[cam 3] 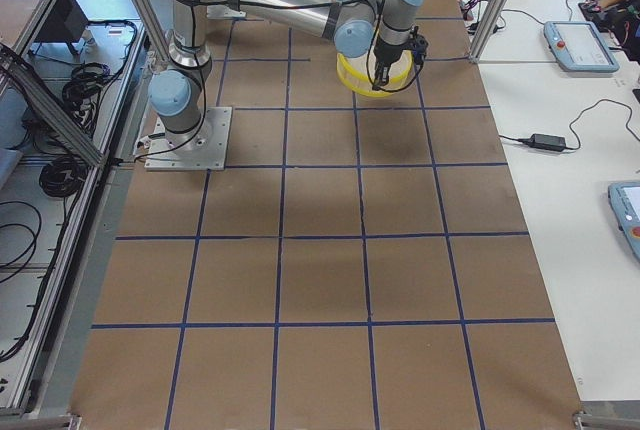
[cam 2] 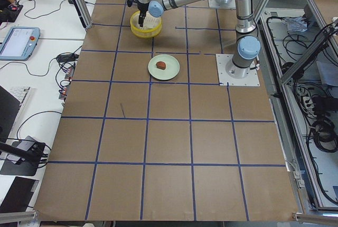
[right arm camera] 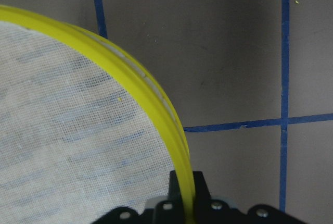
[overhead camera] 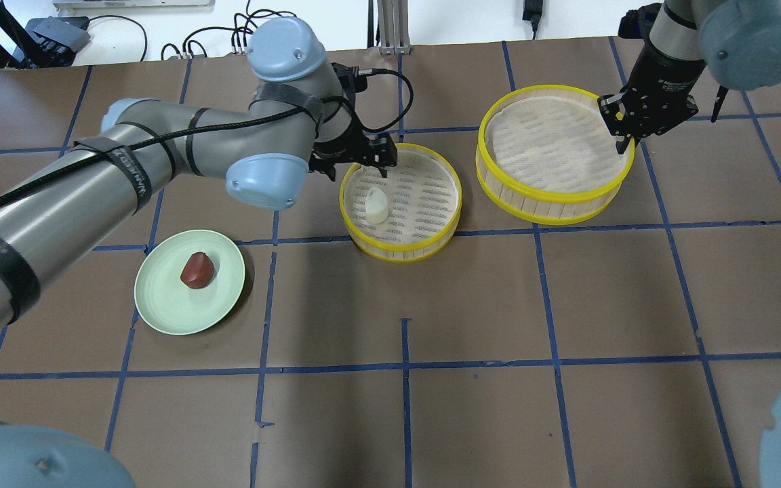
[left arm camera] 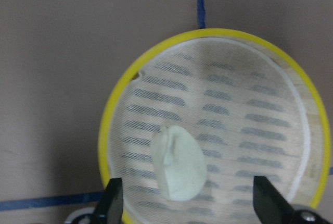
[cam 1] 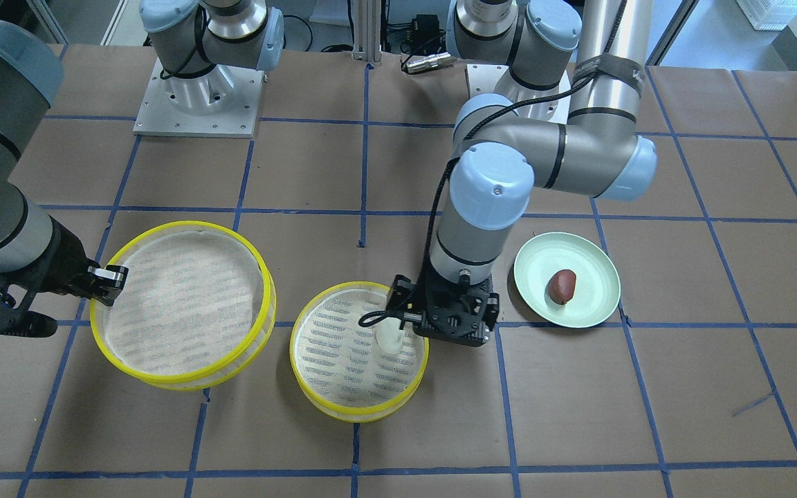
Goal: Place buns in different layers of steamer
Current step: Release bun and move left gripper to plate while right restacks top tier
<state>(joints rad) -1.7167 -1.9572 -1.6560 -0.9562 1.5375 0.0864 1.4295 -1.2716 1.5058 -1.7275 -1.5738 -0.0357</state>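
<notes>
A white bun (cam 1: 391,339) (overhead camera: 376,205) (left arm camera: 178,162) lies inside the small yellow-rimmed steamer layer (cam 1: 360,413) (overhead camera: 401,249) (left arm camera: 104,130), near its side towards the plate. My left gripper (overhead camera: 358,169) (left arm camera: 187,198) is open and empty just above the bun, fingers apart on either side of it. My right gripper (cam 1: 111,283) (overhead camera: 624,135) (right arm camera: 184,182) is shut on the rim of the larger steamer layer (cam 1: 184,377) (overhead camera: 553,196) (right arm camera: 130,73), which holds only a cloth. A dark red bun (cam 1: 562,286) (overhead camera: 196,269) sits on the green plate (cam 1: 589,315) (overhead camera: 160,308).
The two steamer layers are side by side, close but apart, the larger one held up off the table. The plate is on the left arm's side of the small layer. Brown table covering with blue tape grid all around. The arm bases stand at the robot's edge of the table.
</notes>
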